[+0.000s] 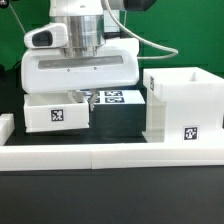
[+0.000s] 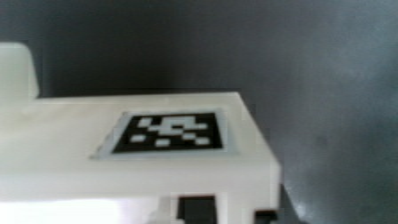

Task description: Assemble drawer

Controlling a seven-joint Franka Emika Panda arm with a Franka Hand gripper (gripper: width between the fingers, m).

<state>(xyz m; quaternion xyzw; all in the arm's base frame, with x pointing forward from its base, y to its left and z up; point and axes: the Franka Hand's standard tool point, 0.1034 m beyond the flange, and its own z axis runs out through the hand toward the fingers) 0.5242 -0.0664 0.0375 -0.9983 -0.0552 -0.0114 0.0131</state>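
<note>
The white two-finger gripper point(image 1: 80, 93) hangs low over the small white open-top plastic box point(image 1: 55, 113) at the exterior view's left, probably to grip its wall, finger spread hidden, I cannot tell, while the tall white boxy housing point(image 1: 180, 105) stands apart, right.

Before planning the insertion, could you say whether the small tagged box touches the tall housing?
Apart: the exterior view shows a dark gap between small box and tall housing.

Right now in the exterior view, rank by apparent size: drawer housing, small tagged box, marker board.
1. drawer housing
2. small tagged box, clearly smaller
3. marker board, only a strip visible behind, so its true size is unsure
</note>
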